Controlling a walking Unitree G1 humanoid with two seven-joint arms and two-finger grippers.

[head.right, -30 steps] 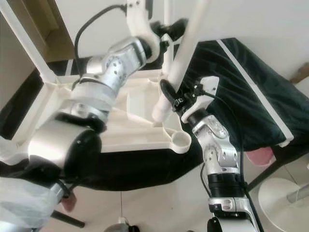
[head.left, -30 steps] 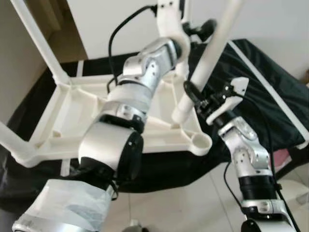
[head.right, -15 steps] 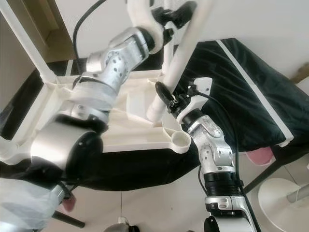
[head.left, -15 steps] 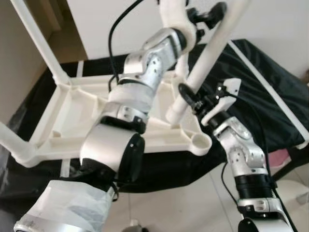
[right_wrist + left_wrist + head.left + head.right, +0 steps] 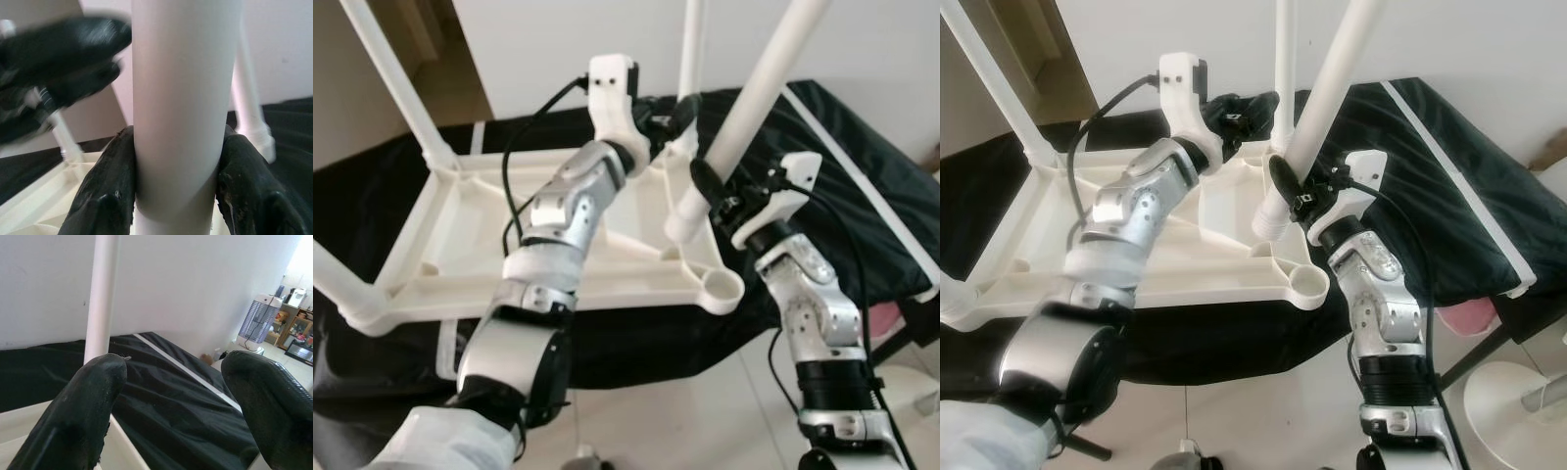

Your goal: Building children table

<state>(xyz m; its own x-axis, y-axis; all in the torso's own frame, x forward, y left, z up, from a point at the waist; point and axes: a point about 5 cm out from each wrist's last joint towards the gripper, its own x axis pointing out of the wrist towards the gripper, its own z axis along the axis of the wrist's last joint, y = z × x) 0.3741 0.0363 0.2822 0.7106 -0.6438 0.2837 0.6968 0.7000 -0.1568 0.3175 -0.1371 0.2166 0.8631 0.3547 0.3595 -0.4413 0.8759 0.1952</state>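
The white table top [image 5: 460, 284] lies upside down on a black cloth. Three white legs stand in its corners: far left [image 5: 396, 83], near left [image 5: 337, 284] and far right [image 5: 690, 49]. The near right socket [image 5: 722, 287] is empty. My right gripper [image 5: 705, 186] is shut on a loose white leg [image 5: 759, 88], low on its shaft. The leg is tilted, and its lower end hangs just above the frame, inboard of the empty socket. My left gripper [image 5: 666, 113] is open beside the far right leg [image 5: 101, 298], holding nothing. In the right wrist view the black fingers [image 5: 105, 186] clamp the leg [image 5: 181, 98].
The black cloth [image 5: 862, 196] with a white stripe covers the surface under the table top and falls off at the near edge. A wall stands close behind. A pink object [image 5: 886, 318] and a white round base [image 5: 1518, 392] sit on the tiled floor at right.
My left gripper has come down from the upper part of the loose leg and now sits lower, by the far right leg. The loose leg's lower end swung left, then back right.
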